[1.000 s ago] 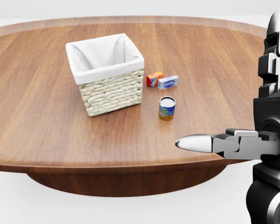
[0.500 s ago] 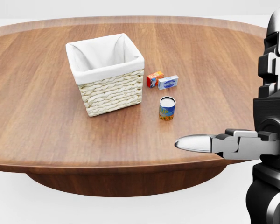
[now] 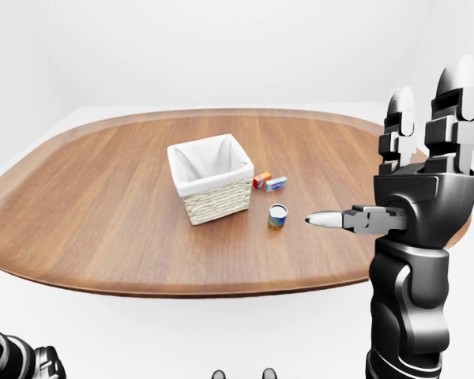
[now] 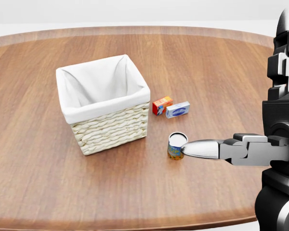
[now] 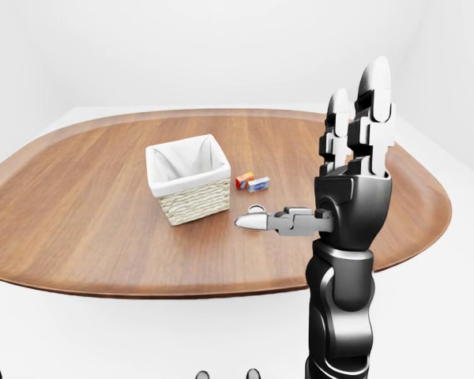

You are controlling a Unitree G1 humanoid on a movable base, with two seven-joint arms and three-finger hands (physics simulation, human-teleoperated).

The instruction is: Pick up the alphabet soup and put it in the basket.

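Closer now, the camera has advanced on the table [image 4: 33,192]; right hand [image 3: 415,189] raised, fingers spread (nothing held). Can [image 3: 278,215] stands beside basket [image 3: 211,186]. Approach underway; next, reach down.

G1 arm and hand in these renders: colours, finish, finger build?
The right hand is glossy black with a blocky palm, on a rounded, segmented black forearm. Its three fingers alternate black and silver-grey links and end in smooth rounded silver tips. No cables, sleeves or markings show. The left hand shows only as a black-and-silver piece at the left-eye view's bottom left corner.
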